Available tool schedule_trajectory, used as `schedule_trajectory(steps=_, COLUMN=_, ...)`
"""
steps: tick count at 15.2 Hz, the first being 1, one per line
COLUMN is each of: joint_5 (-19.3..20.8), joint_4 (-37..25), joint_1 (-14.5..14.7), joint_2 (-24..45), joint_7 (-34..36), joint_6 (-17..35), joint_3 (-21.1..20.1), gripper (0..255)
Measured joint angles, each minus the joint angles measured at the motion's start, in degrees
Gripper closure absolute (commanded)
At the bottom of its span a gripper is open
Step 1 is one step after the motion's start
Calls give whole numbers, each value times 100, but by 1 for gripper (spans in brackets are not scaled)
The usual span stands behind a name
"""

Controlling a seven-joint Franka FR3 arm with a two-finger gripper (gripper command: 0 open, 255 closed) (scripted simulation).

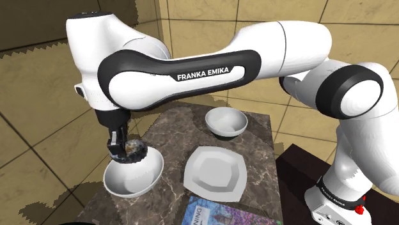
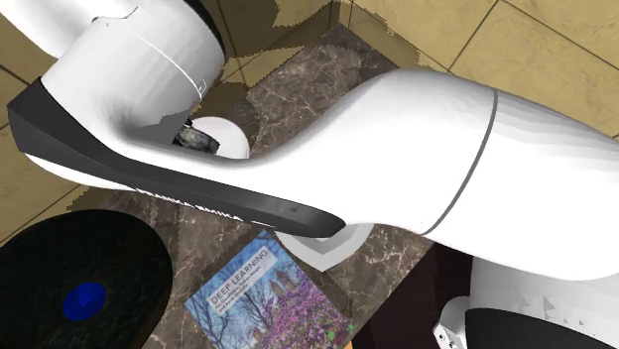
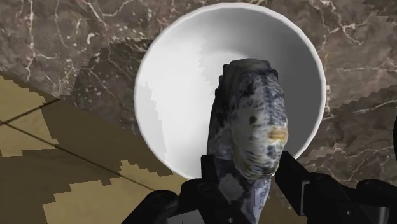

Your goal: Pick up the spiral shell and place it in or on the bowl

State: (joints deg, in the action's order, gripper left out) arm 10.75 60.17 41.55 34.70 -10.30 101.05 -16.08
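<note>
My black gripper [image 1: 126, 150] is shut on the spiral shell [image 1: 135, 151], a mottled grey-blue, dark-speckled piece. It hangs just above the far rim of a white bowl [image 1: 131, 181] near the marble table's corner at the shoulder view's left. In the wrist view the shell [image 3: 250, 124] is clasped between the two fingers [image 3: 215, 175], and the white bowl [image 3: 178, 95] lies directly beneath it. The second exterior view gives a glimpse of the shell [image 2: 201, 141] and the bowl [image 2: 226, 141] behind the arm.
A second white bowl [image 1: 226, 123] stands farther back on the dark marble table [image 1: 176, 128]. A white square plate [image 1: 215, 170] lies beside the near bowl. A book [image 2: 268, 297] and a black round disc [image 2: 84, 288] sit near the front edge.
</note>
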Motion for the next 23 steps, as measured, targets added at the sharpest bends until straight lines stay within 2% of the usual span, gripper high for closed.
schedule_trajectory(steps=6, joint_5=-10, joint_4=652, joint_1=-84, joint_2=-111, joint_7=33, joint_6=535, joint_3=-2, gripper=255)
schedule_trajectory(steps=13, joint_5=-7, joint_4=738, joint_1=-92, joint_2=-110, joint_7=41, joint_6=625, joint_3=0, gripper=255)
schedule_trajectory(steps=14, joint_5=-7, joint_4=740, joint_1=-92, joint_2=-110, joint_7=41, joint_6=626, joint_3=0, gripper=0)
schedule_trajectory(steps=20, joint_5=-7, joint_4=739, joint_1=-92, joint_2=-112, joint_7=41, joint_6=626, joint_3=0, gripper=0)
schedule_trajectory(steps=23, joint_5=-20, joint_4=412, joint_1=-44, joint_2=-165, joint_7=38, joint_6=258, joint_3=-16, gripper=0)
